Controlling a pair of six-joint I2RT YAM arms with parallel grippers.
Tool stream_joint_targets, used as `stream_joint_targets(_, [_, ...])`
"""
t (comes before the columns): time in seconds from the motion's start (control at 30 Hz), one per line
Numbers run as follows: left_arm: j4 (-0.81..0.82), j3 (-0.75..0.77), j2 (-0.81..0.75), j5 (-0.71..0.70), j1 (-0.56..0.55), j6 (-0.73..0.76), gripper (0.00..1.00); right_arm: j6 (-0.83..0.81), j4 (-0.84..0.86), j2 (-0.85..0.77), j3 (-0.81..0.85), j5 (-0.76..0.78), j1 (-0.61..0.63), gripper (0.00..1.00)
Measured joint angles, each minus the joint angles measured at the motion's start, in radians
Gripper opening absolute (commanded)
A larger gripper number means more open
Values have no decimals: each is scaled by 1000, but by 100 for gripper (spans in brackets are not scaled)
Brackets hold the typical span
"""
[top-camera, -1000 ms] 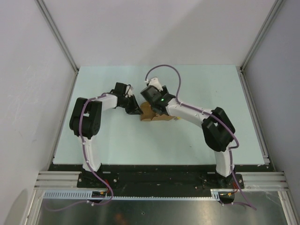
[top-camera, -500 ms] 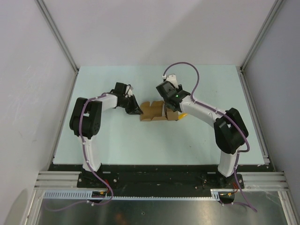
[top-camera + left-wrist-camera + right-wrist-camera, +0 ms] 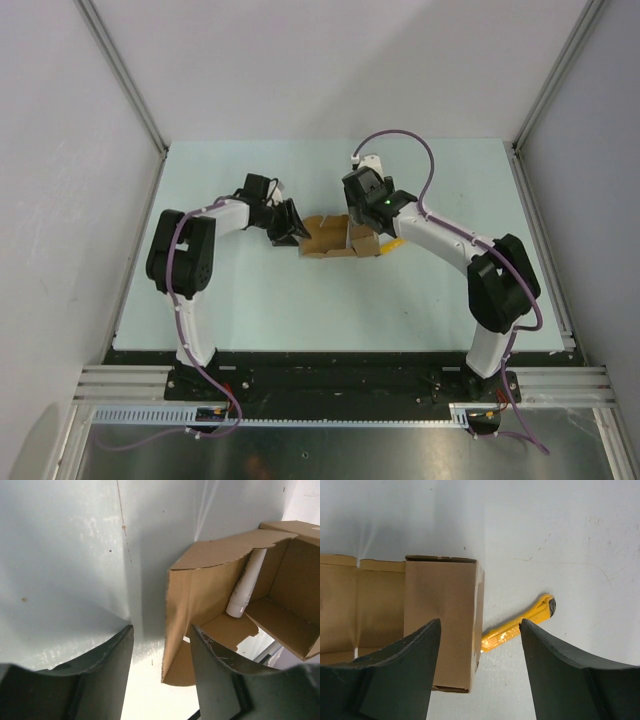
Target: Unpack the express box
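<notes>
The express box (image 3: pixel 333 238) is a small brown carton standing open in the middle of the table, its flaps spread. In the left wrist view its inside (image 3: pixel 270 605) holds a white tube (image 3: pixel 245 585). My left gripper (image 3: pixel 291 226) is open at the box's left end, with the left flap's edge (image 3: pixel 172 630) between its fingers. My right gripper (image 3: pixel 364 232) is open above the box's right end. In the right wrist view a brown flap (image 3: pixel 442 615) lies partly between its fingers, not gripped.
A slim yellow cutter knife (image 3: pixel 392 245) lies on the table just right of the box, and in the right wrist view (image 3: pixel 520 622) it sits between the fingers. White enclosure walls stand on both sides and at the back.
My right arm has swung from over the box to its right end. The box top now shows open. My left gripper's fingers have spread at the left flap.
</notes>
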Motion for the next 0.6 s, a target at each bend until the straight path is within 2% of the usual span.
stream_joint_targets(0.07, [-9,1,-6,-7,-1,4,57,-11,5,-7,2,-15,6,71])
stream_joint_targets(0.27, [-30,13,0,-6,-1,21,47,-33,29,-8,18,-56,29,70])
stream_joint_targets(0.33, [-37,23,11,3,-1,26,38,-34,33,-8,27,-68,36,70])
stream_joint_targets(0.37, [-37,30,20,6,-1,29,30,-35,37,-8,31,-75,39,69])
stream_joint_targets(0.43, [-36,40,34,18,-1,26,20,-39,44,-8,35,-86,42,68])
stream_joint_targets(0.47, [-35,43,40,18,-2,31,9,-42,48,-8,35,-94,43,68])
stream_joint_targets(0.57, [-33,47,48,29,-3,36,0,-57,60,-8,35,-132,46,68])
stream_joint_targets(0.6, [-32,47,48,30,-3,37,0,-58,63,-8,35,-144,46,67])
